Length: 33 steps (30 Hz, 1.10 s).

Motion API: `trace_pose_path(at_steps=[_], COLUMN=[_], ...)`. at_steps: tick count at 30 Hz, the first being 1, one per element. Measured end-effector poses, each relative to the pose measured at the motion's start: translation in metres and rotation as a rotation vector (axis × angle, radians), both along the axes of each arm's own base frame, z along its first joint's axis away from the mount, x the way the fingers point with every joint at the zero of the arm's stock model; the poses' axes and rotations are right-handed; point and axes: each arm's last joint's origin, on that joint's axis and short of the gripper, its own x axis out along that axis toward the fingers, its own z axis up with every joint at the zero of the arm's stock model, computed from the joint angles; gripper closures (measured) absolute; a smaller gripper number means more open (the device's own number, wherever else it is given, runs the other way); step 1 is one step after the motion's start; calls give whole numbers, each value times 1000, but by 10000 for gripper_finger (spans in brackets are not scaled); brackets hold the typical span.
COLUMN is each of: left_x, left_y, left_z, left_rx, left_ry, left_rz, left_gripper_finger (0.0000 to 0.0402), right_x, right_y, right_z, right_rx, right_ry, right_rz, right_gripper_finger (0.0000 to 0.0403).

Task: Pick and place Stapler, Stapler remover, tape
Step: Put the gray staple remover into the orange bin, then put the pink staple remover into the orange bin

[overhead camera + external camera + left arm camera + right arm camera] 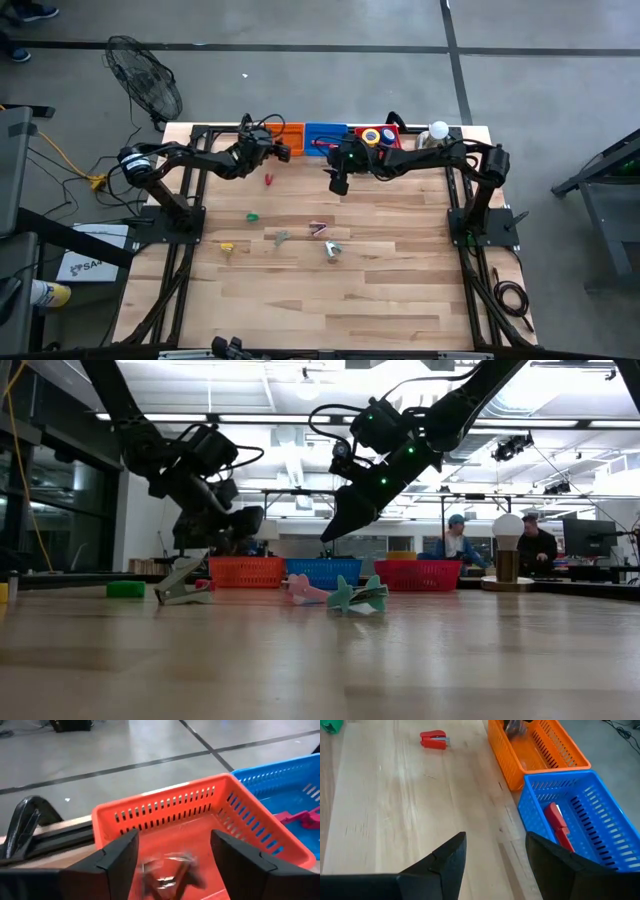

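Note:
My left gripper hangs open over the orange basket. A dark, blurred staple remover shows in that basket below the fingers, apart from them. My right gripper is open above bare table, beside the blue basket, which holds a red stapler. A small red stapler lies on the table. Yellow tape and blue tape sit in the red basket. The other tape rolls do not show.
Small clawed removers lie mid-table: grey, pink, teal, plus a green piece and a yellow one. A white ball on a metal base stands at the far right. People sit beyond the table.

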Motion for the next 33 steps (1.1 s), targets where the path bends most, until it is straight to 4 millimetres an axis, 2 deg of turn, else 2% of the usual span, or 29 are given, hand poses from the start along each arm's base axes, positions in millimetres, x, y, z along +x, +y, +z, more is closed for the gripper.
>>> trace_pose_path(at_steps=[9,15,26,33], left_x=[4,3,2,0], left_y=[0,-5,-39,-62], left_z=[6,21,55,75], left_rx=[20,30,103,154], left_ry=[-27,-60,-23,-31], left_rz=[-103,-210,-371,-455], left_gripper_finger=[153,153,153,153], right_x=[-2,-7,-7,-12], right_y=[5,16,56,82], right_z=[-3,-7,-15,-36], right_rx=[3,42,137,106], right_ry=[55,152,255,198], right_rz=[24,132,436,539], right_gripper_finger=[207,207,209,210])
